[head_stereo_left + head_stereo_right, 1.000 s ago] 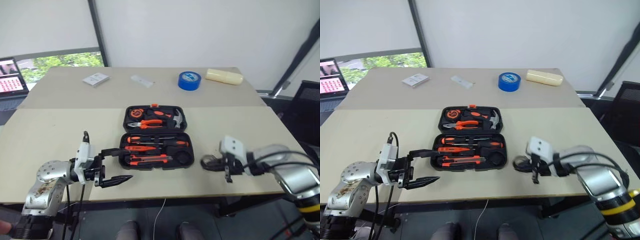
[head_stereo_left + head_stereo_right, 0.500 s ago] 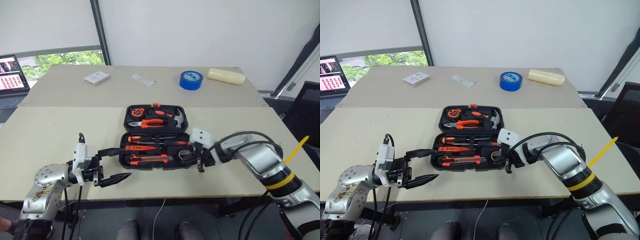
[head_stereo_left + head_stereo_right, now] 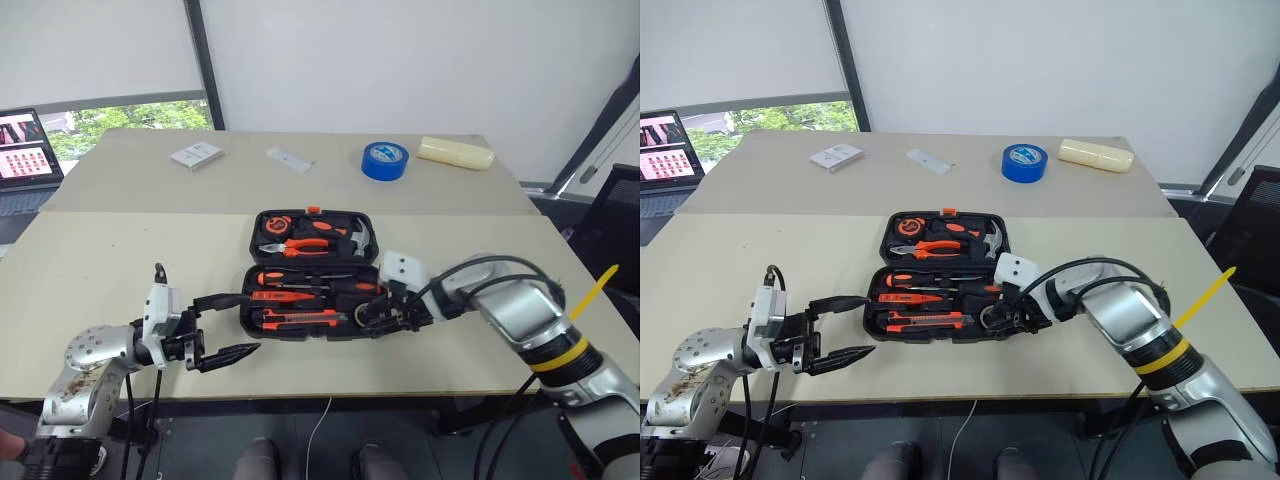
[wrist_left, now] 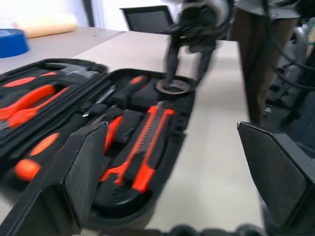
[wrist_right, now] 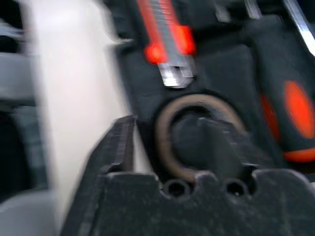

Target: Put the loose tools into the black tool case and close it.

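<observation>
The black tool case (image 3: 248, 300) lies open in the middle of the table. Its near half holds two black-and-orange screwdrivers (image 3: 300, 277), a slim orange one (image 3: 285, 296) and the utility knife (image 3: 300, 319). The small dark tape ring (image 4: 173, 87) sits in the round recess at the near right corner. My right gripper (image 3: 368, 318) hangs over that ring, open, with one finger (image 5: 211, 142) inside the ring and the other finger (image 5: 118, 142) outside it. Left of the case's front, my left gripper (image 3: 245, 323) is wide open and empty, pointing at the case.
Pliers, a hammer and a tape measure fill the case's far half (image 3: 355, 222). A blue tape roll (image 3: 383, 159), a cream cylinder (image 3: 455, 152) and a white box (image 3: 196, 155) lie on the far table. A laptop (image 3: 25, 150) stands far left. The table's front edge runs just below both grippers.
My right gripper came in from the table right of the case to its near right corner with the tape ring, then opened; the ring now rests in its recess. The left gripper stayed put.
</observation>
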`<state>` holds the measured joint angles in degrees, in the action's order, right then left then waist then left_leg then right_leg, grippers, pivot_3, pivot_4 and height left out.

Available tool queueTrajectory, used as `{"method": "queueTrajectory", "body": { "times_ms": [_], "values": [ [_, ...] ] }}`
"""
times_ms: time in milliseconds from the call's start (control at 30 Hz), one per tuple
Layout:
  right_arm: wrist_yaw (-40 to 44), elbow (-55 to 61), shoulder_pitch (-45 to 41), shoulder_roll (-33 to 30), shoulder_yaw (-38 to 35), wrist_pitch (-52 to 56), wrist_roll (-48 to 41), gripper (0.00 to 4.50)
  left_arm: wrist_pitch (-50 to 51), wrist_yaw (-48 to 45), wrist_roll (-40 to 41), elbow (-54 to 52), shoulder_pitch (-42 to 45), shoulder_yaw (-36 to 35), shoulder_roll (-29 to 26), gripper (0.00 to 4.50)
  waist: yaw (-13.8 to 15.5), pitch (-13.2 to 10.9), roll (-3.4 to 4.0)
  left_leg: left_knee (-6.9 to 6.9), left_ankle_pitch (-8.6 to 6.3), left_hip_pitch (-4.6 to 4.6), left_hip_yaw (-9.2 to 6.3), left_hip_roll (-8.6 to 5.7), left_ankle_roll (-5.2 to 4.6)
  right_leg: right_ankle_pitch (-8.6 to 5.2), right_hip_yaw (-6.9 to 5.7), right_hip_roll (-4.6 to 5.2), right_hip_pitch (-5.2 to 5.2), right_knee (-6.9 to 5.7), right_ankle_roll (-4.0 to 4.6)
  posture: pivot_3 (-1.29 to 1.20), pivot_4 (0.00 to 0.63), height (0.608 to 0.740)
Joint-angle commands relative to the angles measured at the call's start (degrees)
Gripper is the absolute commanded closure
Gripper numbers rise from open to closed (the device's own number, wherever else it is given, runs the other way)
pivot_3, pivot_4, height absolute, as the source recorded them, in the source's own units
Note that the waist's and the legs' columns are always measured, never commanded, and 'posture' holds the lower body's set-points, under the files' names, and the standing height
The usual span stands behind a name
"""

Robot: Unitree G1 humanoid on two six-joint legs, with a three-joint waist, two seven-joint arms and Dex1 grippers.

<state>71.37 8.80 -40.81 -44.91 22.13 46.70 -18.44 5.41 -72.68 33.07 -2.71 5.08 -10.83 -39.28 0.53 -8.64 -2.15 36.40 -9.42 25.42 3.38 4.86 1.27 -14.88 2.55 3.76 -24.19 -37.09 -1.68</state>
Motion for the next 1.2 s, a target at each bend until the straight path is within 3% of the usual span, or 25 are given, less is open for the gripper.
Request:
{"method": "queueTrajectory", "body": {
  "times_ms": [33, 100, 167, 200, 267, 400, 567, 767, 967, 1167, 1200],
  "values": [
    [2.9, -0.9, -1.0, -2.0, -8.5, -1.5, -4.9, 0.8, 2.2, 4.9, -1.2, 3.1, 2.7, -2.3, -0.9, 0.0, 0.0, 0.0, 0.0, 0.0, 0.0, 0.0, 0.0, 0.0, 0.0, 0.0, 0.0, 0.0, 0.0, -0.01, 0.0, 0.0, 0.15, 0.74],
    [2.4, -3.4, -0.5, -2.4, -11.0, -3.2, -5.0, 0.8, 3.6, 8.7, -2.7, 5.8, 4.6, -2.8, -0.8, 0.0, 0.1, 0.0, -0.01, 0.01, 0.0, -0.03, -0.01, 0.01, 0.0, 0.01, 0.0, -0.01, 0.02, -0.02, 0.01, 0.0, 0.15, 0.74],
    [-1.1, -9.2, -0.2, -0.4, -13.7, -6.7, -3.9, 0.73, 5.0, 15.0, -5.9, 10.4, 8.4, -2.9, -0.4, 0.52, 0.1, 0.0, -0.02, 0.04, 0.01, -0.06, -0.03, 0.0, 0.0, 0.02, -0.03, -0.02, 0.04, -0.04, -0.01, 0.0, 0.15, 0.74],
    [-5.0, -14.4, -0.3, 0.9, -14.0, -12.0, -0.6, 1.03, 5.4, 18.3, -7.6, 13.2, 10.8, -2.7, 0.0, 0.68, 0.1, 0.0, -0.05, 0.06, 0.01, -0.11, -0.02, 0.0, 0.01, 0.04, -0.03, -0.02, 0.08, -0.04, -0.01, 0.0, 0.15, 0.74],
    [-9.7, -23.5, -0.4, 2.3, -13.0, -22.7, 5.7, 1.39, 6.2, 22.0, -10.0, 17.6, 14.7, -1.8, 0.6, 1.4, 0.1, 0.0, -0.14, 0.12, 0.05, -0.15, -0.05, 0.0, 0.0, 0.11, -0.03, -0.06, 0.13, -0.03, -0.11, 0.0, 0.15, 0.74],
    [-19.3, -40.0, -3.9, 7.6, -12.6, -39.9, 13.3, 2.76, 5.7, 25.4, -15.1, 25.3, 21.5, 1.9, 2.7, 2.75, -0.2, 0.0, -0.14, 0.16, 0.1, -0.12, 0.0, -0.04, 0.02, 0.27, 0.11, -0.07, 0.12, -0.02, -0.07, 0.0, 0.15, 0.74],
    [-22.1, -55.3, -9.3, 14.2, -10.9, -52.5, 18.3, 4.48, 5.8, 22.3, -18.3, 31.3, 26.7, 7.1, 5.6, 4.49, -0.9, -0.1, -0.12, 0.12, 0.11, 0.04, -0.02, -0.02, 0.03, 0.29, 0.12, -0.13, -0.01, -0.04, -0.08, 0.0, 0.15, 0.74],
    [-13.9, -58.8, -10.5, 19.8, -10.1, -54.3, 17.7, 4.48, 3.8, 15.2, -17.7, 32.8, 28.9, 9.3, 6.8, 4.49, -1.4, -0.1, -0.11, -0.08, 0.12, 0.03, -0.07, 0.0, 0.03, 0.29, 0.12, -0.2, -0.04, -0.03, -0.08, 0.0, 0.15, 0.74],
    [-9.0, -48.2, -4.8, 19.4, -10.1, -49.6, 16.1, 4.48, 5.3, 9.3, -16.2, 27.1, 25.6, 9.2, 5.1, 4.49, -1.2, -0.1, -0.08, -0.11, 0.11, 0.09, -0.07, 0.0, 0.04, 0.28, 0.11, -0.2, -0.04, 0.0, -0.09, 0.0, 0.15, 0.74],
    [-12.4, -36.0, 3.0, 16.8, -13.0, -46.0, 15.8, 4.48, 9.1, 11.0, -15.6, 20.4, 19.6, 6.2, 1.4, 4.49, -1.3, -0.1, -0.07, -0.23, 0.09, 0.05, -0.08, 0.02, 0.06, 0.27, 0.11, -0.2, -0.08, -0.03, -0.08, 0.0, 0.15, 0.74],
    [-14.5, -35.0, 3.4, 16.6, -15.0, -44.3, 15.1, 4.5, 10.3, 12.9, -15.4, 21.0, 20.0, 4.6, 0.9, 4.24, -1.3, -0.1, -0.07, -0.21, 0.09, 0.04, -0.09, 0.01, 0.06, 0.27, 0.1, -0.2, -0.08, -0.04, -0.07, 0.0, 0.15, 0.74]
  ]
}}
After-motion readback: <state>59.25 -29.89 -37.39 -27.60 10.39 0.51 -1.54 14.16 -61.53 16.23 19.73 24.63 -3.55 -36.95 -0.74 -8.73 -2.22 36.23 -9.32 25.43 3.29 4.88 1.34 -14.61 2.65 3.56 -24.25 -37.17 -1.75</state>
